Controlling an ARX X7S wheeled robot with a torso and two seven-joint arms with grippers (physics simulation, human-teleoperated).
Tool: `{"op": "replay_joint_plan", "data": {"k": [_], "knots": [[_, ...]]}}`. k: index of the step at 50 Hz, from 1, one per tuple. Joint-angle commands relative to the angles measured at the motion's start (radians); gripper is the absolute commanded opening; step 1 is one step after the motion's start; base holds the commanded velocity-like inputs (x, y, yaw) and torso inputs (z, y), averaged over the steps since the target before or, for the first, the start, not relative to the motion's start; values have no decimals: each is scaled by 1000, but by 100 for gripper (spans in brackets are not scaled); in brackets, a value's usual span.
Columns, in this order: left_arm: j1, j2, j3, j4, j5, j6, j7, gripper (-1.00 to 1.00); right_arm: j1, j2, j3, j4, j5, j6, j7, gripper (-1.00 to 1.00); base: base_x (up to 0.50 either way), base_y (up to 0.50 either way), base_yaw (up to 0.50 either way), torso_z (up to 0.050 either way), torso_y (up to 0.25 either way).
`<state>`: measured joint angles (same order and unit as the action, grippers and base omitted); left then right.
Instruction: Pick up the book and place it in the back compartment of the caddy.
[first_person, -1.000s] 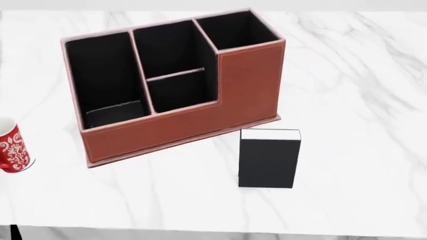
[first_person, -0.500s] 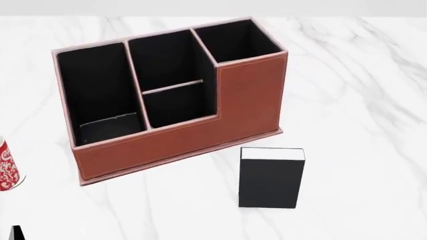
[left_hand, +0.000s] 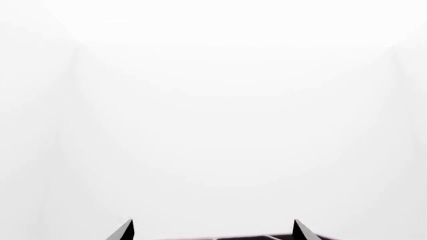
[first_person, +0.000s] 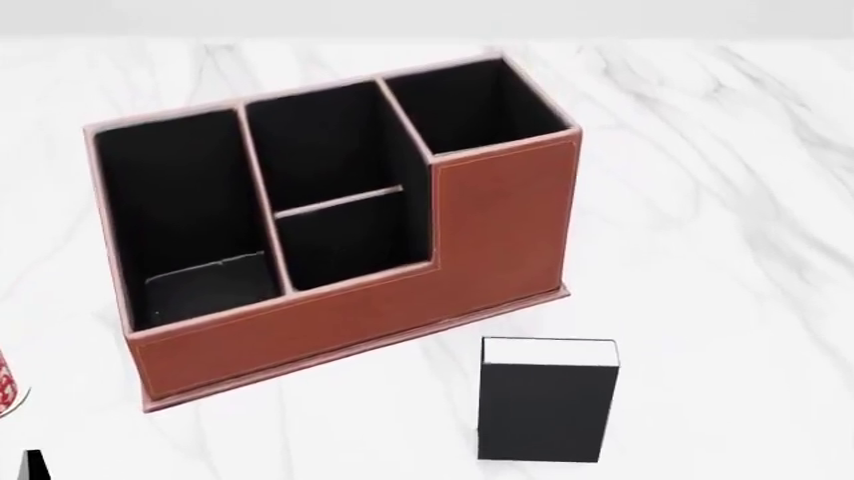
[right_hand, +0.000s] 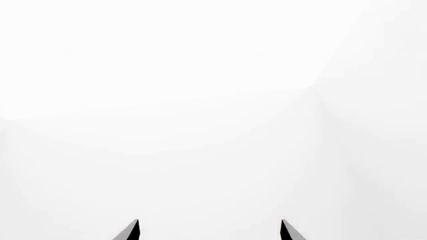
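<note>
Left wrist view: the left tool shows only as 2 dark fingertips well apart, so it stands spread with nothing between them. Beyond them there is blank white and a thin dark strip of the caddy at the frame's edge. The book does not appear, which suggests this arm is parked away from the work.

Head view: the caddy sits on the white marble bench, turned slightly, its low brown front wall facing the robot and its tall square cell at the right. The back compartment is the black-lined cell behind the thin low divider in the middle, open from above and apparently empty. The book stands upright on the bench just in front of the caddy's right end, close to it but not touching, white page edges up. Standing that way, its covers offer 2 flat faces for a pinch. A sliver of the red-and-white mug shows at the left edge. A small dark point at the bottom left may be part of an arm; I cannot tell.

Right wrist view: the right tool is likewise spread and empty, facing blank white. Only the head view shows both of the task's things; only the wrist views show the tools. The pick has not begun.
</note>
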<state>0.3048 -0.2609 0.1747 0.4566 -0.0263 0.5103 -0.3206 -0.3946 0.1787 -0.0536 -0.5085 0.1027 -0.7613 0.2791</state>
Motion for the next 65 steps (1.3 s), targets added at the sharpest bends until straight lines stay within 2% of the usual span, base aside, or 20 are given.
{"op": "replay_joint_plan", "data": {"k": [1,65], "knots": [[-2,-5,4,1,0,-2,-6,100,1,6,-3,0,-2,0,8,100,156,0,0,0,0],[-9,-28,24,-7,0,4,-37,100,10,34,-28,12,-17,2,49,100,160,0,0,0,0]]}}
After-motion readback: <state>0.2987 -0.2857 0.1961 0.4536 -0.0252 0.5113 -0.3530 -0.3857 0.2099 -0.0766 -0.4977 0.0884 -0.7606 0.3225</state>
